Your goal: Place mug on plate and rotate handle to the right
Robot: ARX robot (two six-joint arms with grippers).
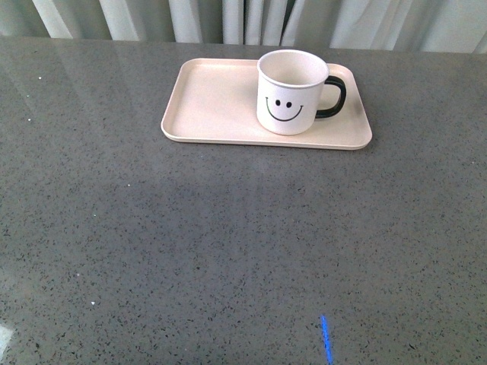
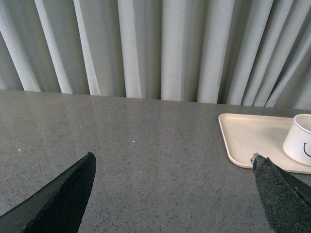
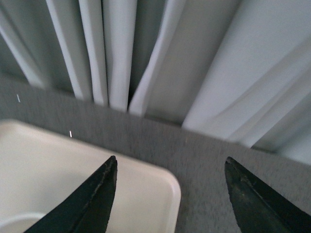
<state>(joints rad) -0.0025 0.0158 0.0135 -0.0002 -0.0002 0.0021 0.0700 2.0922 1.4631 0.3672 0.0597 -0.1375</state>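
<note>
The white mug with a black smiley face stands upright on the right part of the pale pink plate. Its black handle points right. Neither gripper shows in the front view. In the left wrist view my left gripper is open and empty over bare table, with the plate and mug off to one side. In the right wrist view my right gripper is open and empty above the plate's corner; a sliver of the mug's rim shows at the frame's edge.
A grey speckled table fills the front view. Pale pleated curtains hang behind its far edge. A short blue streak of light lies on the near table surface.
</note>
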